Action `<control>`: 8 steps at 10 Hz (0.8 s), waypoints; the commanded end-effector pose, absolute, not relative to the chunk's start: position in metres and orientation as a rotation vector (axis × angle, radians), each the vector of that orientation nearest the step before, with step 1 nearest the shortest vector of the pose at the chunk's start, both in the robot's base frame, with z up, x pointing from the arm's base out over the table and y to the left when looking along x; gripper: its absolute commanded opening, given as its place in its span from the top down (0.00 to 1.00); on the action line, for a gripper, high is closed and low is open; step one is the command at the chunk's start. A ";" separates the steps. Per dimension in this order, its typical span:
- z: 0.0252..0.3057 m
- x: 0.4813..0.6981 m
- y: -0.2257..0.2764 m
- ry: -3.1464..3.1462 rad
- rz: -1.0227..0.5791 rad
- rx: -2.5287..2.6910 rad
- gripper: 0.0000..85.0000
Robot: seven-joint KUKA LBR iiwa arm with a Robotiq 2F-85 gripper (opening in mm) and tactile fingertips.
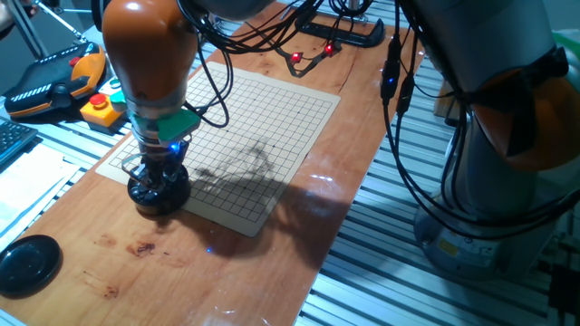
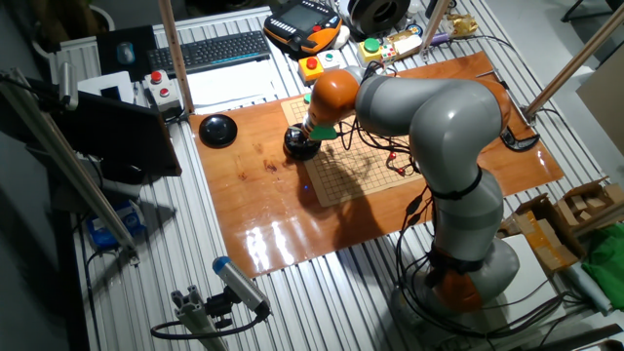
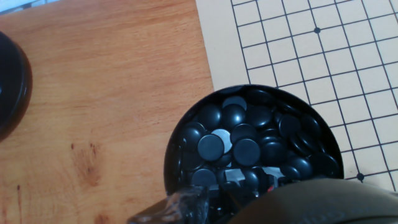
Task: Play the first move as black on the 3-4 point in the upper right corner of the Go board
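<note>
At the near left corner of the Go board [image 1: 249, 145], the gripper [image 1: 159, 186] is lowered into the black bowl [image 1: 158, 194], which stands partly on the board's edge and partly on the wooden table [image 1: 227, 272]. The hand view shows the bowl filled with glossy black stones [image 3: 211, 146]; the fingertips at the bottom of that view are blurred, so whether they are spread or closed on a stone cannot be determined. The board grid carries no stones in any view. The flat black lid [image 1: 27, 264] lies on the table, well apart from the bowl, toward the table's front left corner.
</note>
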State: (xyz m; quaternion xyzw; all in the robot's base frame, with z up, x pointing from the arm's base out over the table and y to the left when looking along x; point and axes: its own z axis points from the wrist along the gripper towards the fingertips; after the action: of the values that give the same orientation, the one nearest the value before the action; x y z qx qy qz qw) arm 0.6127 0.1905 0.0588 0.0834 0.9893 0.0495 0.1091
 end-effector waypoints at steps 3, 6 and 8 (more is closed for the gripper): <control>0.057 0.613 0.191 2.907 0.158 0.257 0.71; 0.057 0.613 0.191 2.907 0.161 0.260 0.71; 0.058 0.612 0.191 2.909 0.160 0.255 0.76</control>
State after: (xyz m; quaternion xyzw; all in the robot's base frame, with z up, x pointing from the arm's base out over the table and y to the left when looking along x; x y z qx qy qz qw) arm 0.6123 0.1907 0.0577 0.0860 0.9889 0.0542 0.1080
